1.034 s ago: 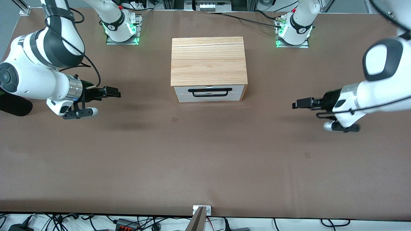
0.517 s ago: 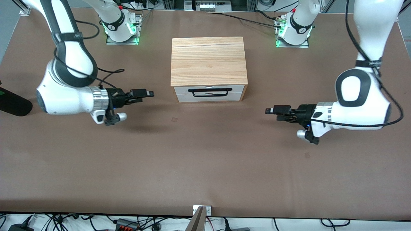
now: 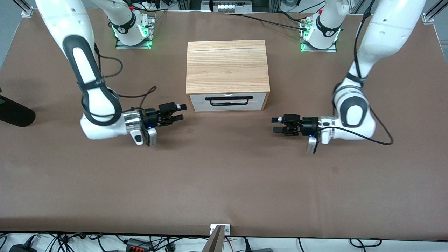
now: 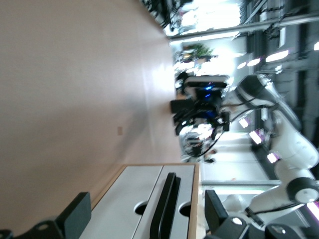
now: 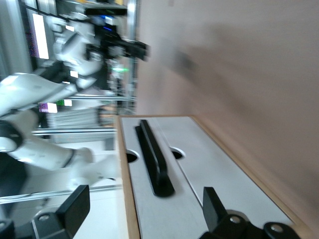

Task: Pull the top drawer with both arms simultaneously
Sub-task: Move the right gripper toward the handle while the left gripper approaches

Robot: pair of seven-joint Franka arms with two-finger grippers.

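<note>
The wooden box (image 3: 227, 66) stands mid-table with both white-fronted drawers shut. The top drawer (image 3: 260, 96) carries a wide black bar handle (image 3: 229, 100). My right gripper (image 3: 179, 112) is open and empty, well above the table, off the box's front corner toward the right arm's end. My left gripper (image 3: 277, 125) is open and empty, well above the table toward the left arm's end. Neither touches the handle. In the left wrist view the handle (image 4: 167, 206) lies ahead of my open fingers (image 4: 76, 215). The right wrist view shows the handle (image 5: 153, 159) ahead of my open fingers (image 5: 76, 205).
The second, lower drawer (image 3: 227, 107) sits under the top one. A dark object (image 3: 15, 113) lies at the table edge toward the right arm's end. Small marks (image 3: 190, 130) dot the brown table (image 3: 224, 182). Cables run by the arm bases.
Both arms swung inward from the table's ends toward the box front. Both grippers came closer to the drawer fronts and rotated. The drawers have not moved.
</note>
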